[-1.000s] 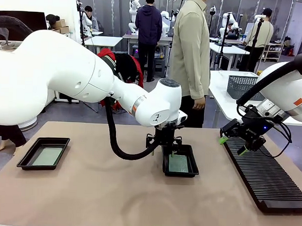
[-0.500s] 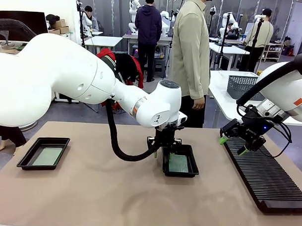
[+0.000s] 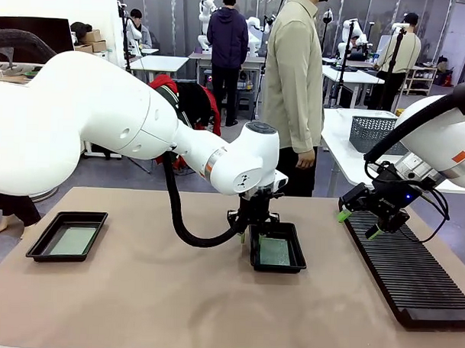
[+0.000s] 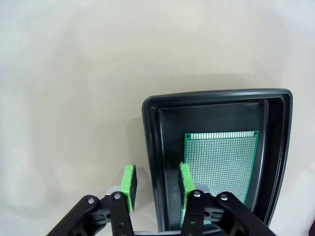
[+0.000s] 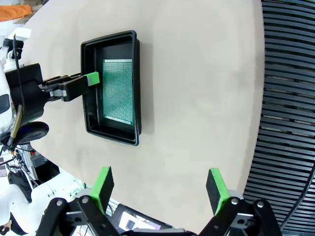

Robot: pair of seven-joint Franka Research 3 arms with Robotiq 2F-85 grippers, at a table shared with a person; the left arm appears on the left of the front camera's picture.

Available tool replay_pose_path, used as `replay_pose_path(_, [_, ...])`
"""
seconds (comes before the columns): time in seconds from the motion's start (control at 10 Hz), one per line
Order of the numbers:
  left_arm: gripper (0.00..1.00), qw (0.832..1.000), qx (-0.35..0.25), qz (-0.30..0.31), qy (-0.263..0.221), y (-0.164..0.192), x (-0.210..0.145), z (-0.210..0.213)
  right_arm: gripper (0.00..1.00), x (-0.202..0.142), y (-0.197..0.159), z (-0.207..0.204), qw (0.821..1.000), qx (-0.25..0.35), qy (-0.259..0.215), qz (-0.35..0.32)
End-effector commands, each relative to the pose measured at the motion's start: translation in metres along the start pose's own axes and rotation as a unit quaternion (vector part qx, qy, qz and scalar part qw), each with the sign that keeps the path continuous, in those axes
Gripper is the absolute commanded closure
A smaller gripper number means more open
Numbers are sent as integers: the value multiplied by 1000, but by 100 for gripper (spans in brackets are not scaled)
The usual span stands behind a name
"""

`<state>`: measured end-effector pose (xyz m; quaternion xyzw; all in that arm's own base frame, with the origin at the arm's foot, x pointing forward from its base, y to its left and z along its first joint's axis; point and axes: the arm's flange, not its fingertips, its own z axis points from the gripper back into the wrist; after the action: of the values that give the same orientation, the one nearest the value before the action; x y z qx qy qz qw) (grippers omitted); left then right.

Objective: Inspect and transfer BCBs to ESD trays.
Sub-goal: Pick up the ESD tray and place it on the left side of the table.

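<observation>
Two black ESD trays lie on the tan mat, one at the left (image 3: 39, 244) and one in the middle (image 3: 298, 256), each holding a green BCB (image 3: 71, 240) (image 3: 275, 252). My left gripper (image 3: 253, 234) stands low over the middle tray's left side. In the left wrist view its fingers (image 4: 156, 169) straddle the tray's side wall (image 4: 150, 147), one pad outside and one inside beside the BCB (image 4: 221, 157), with gaps on both sides. My right gripper (image 3: 358, 223) hangs open and empty over the rack's far end. Its wrist view (image 5: 160, 189) looks down on the same tray (image 5: 110, 39) and BCB (image 5: 118, 91).
A long black slotted rack (image 3: 412, 279) (image 5: 290, 98) runs along the mat's right side. A person (image 3: 293, 77) stands at the far edge behind the middle tray. A grey mesh basket (image 3: 375, 133) sits on the table beyond. Bare mat lies between the two trays.
My left gripper's jaws have narrowed around the middle tray's side wall. The right arm, both trays and the boards have stayed in place.
</observation>
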<state>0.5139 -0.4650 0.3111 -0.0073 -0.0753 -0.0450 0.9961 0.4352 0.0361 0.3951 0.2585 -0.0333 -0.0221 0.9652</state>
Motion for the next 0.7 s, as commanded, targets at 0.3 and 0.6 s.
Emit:
replay_pose_path(0.3, [75,1000,7,-3,16,4,2,0,0,1,2,0,1000,-10,-4,-9])
replay_pose_path(0.6, [84,1000,4,-3,17,5,2,0,0,1,2,0,1000,-10,-4,-9])
